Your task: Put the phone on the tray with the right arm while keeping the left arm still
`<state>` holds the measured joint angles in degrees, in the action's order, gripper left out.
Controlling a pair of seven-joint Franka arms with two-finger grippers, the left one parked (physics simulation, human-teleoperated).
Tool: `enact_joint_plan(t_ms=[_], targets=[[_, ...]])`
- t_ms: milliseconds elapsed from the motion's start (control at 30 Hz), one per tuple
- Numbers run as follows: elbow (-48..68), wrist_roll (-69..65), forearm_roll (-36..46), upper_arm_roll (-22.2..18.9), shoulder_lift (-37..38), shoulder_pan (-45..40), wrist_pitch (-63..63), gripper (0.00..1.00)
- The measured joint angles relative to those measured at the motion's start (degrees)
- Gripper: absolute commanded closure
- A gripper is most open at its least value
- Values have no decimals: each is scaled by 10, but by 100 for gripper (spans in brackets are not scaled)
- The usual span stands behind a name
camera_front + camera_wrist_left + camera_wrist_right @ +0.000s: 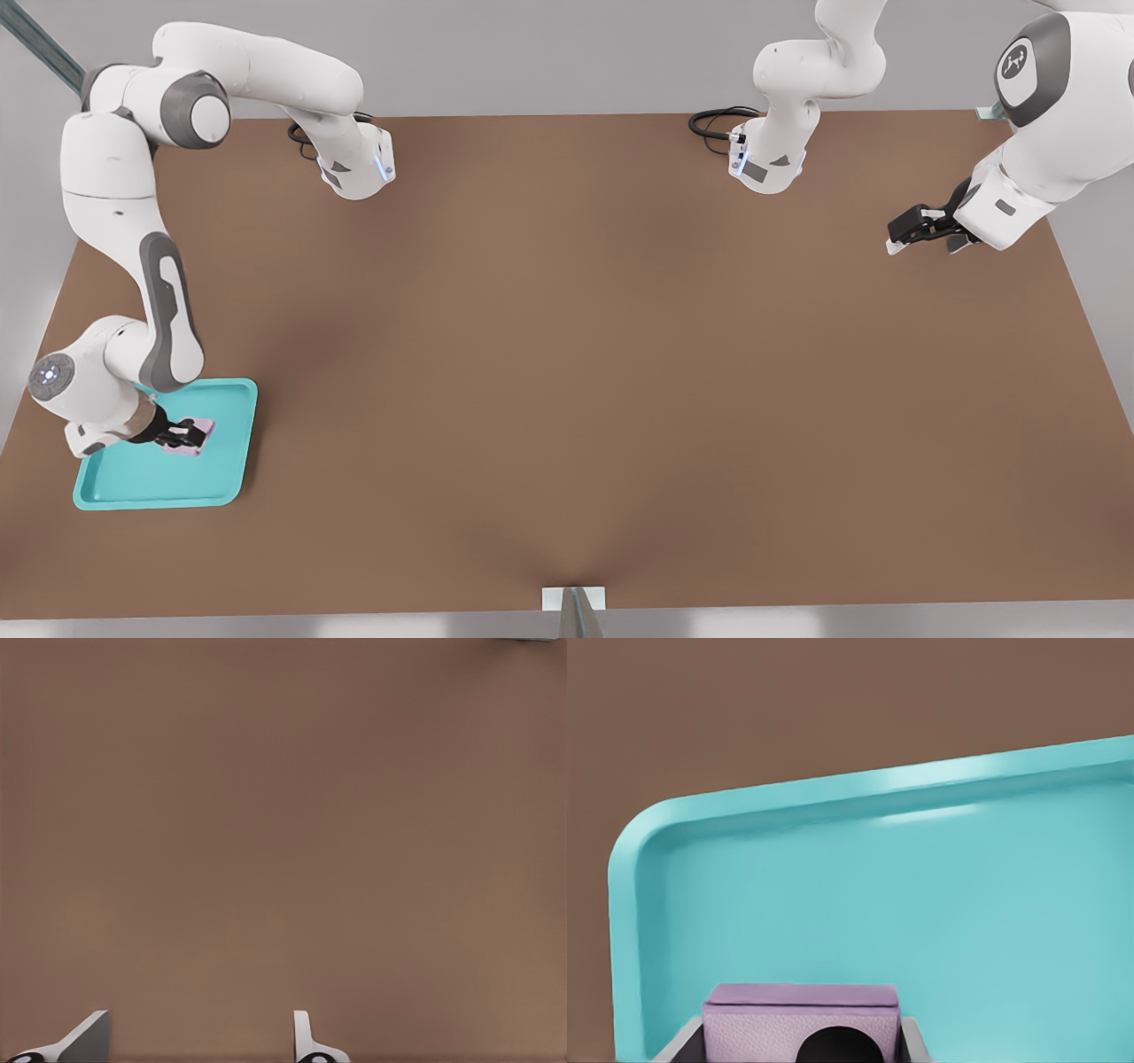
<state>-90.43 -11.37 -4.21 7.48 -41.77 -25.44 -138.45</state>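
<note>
The turquoise tray point(159, 483) lies near the table's front corner on the front view's left. My right arm bends down over it, and its gripper point(184, 435) is inside the tray's rim, toward the tray's back half. The pale pink-lilac phone point(204, 429) sits between the fingers, and the gripper is shut on it. In the right wrist view the phone point(799, 1014) shows a black lens, grey fingers point(680, 1045) press against its sides, and the tray floor point(921, 904) spreads beyond it. I cannot tell whether the phone touches the tray floor.
The brown table point(567, 372) stretches wide to the front view's right of the tray. Two arm bases point(354, 168) point(766, 164) with black cables stand at the back edge. The parked arm's gripper point(921, 232) hangs at far right. A small bracket point(573, 598) marks the front edge.
</note>
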Motion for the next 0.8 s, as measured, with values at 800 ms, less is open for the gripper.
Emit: enact_joint_plan(t_ms=[800], targets=[[60, -4, 2, -75, 356, 279, 411, 0]])
